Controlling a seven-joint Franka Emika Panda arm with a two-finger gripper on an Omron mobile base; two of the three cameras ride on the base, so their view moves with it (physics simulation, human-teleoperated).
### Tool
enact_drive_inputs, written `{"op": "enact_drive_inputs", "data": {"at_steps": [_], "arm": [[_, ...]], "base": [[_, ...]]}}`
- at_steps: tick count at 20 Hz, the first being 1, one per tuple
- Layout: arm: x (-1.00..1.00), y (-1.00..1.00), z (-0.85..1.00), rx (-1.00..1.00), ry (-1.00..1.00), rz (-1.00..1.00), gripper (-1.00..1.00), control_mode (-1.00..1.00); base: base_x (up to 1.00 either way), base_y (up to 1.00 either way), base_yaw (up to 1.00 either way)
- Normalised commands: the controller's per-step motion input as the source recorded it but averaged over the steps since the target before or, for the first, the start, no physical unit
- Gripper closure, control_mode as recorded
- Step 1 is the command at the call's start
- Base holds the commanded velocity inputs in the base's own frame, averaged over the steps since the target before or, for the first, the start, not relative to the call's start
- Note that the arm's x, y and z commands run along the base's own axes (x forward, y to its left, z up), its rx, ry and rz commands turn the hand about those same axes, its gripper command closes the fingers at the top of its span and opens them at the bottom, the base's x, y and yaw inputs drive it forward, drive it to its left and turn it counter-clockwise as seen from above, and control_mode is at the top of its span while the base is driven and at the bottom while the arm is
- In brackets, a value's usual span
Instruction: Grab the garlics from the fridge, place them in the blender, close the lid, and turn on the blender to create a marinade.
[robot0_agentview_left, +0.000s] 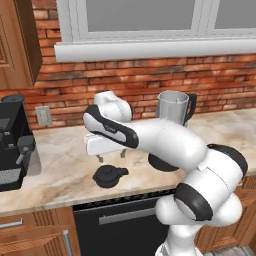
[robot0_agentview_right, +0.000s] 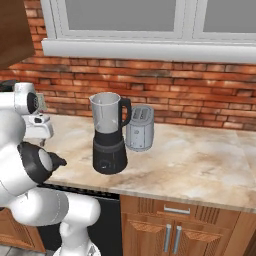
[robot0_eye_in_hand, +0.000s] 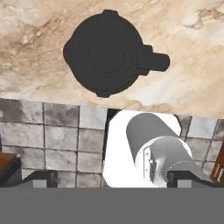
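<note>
Hand (robot0_agentview_left: 111, 157) open, above lid (robot0_agentview_left: 110, 175)

Bright even rendered light, soft faint shadows, no glare, slightly coarse, all in focus

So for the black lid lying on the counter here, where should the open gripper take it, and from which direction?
Take the lid by its raised centre, coming straight down from above. It lies flat on the counter, knob side up, with a tab sticking out to one side, so its low rim gives little to pinch sideways. The gripper hangs open above it, probably well placed to descend.
</note>
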Motion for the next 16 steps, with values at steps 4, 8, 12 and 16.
{"op": "enact_drive_inputs", "data": {"at_steps": [4,8,12,16], "arm": [[0.10,0.02,-0.83,-0.14,0.02,0.00,-1.00,-1.00],[0.31,0.00,-0.57,-0.10,0.00,0.00,-1.00,-1.00],[0.27,0.03,-0.25,0.00,0.00,0.00,-1.00,-1.00],[0.21,0.01,-0.27,0.00,0.00,-0.01,-1.00,-1.00]], "base": [[0.00,0.00,0.00],[0.00,0.00,0.00],[0.00,0.00,0.00],[0.00,0.00,0.00]]}}
